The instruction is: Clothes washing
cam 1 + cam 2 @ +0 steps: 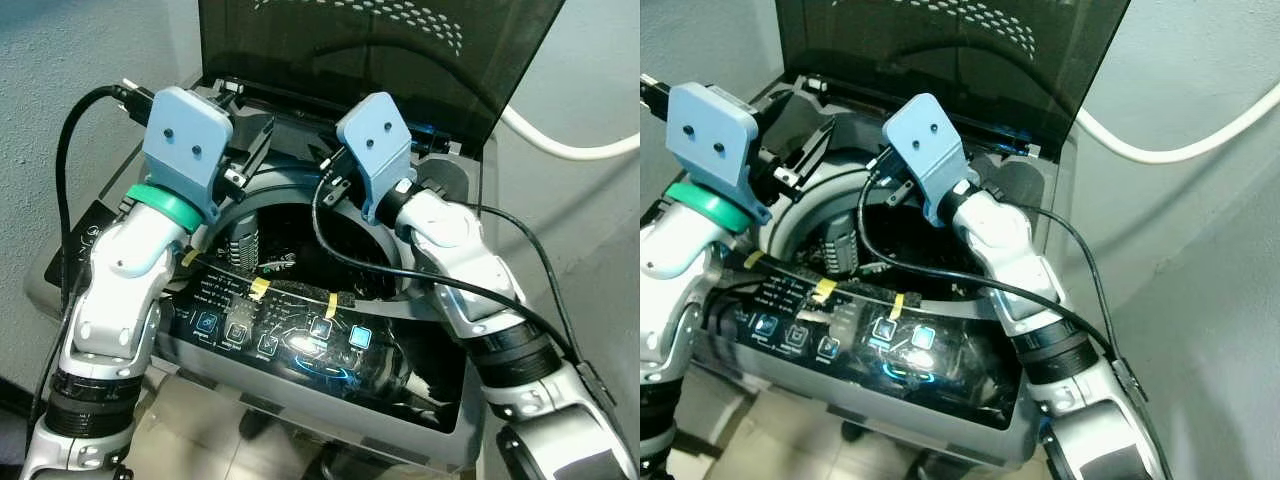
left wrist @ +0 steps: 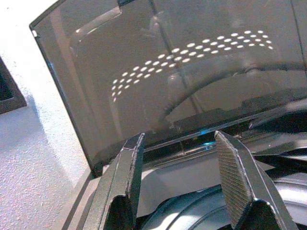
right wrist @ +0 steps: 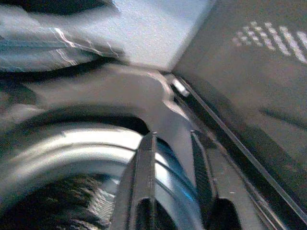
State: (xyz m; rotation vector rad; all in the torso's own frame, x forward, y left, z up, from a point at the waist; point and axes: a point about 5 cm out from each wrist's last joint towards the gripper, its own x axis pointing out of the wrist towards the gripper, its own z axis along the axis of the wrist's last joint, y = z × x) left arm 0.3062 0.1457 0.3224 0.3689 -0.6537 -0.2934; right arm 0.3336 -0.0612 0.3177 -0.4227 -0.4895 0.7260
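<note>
So the grey top-loading washing machine (image 1: pixel 470 420) sits right below the robot, its tinted smoky plastic lid (image 1: pixel 380 50) propped upright at the back, presumably so the arms can reach the round dark drum opening (image 1: pixel 300 230), which faces straight up. Both arms hang over the back rim. The left end effector (image 2: pixel 180 158) is wide open with nothing in it, aimed at the lid. The right end effector (image 3: pixel 175 158) is only slightly open, also empty, pointing along the drum's rim. The glossy black control panel (image 1: pixel 290 335) is lit along the front edge.
</note>
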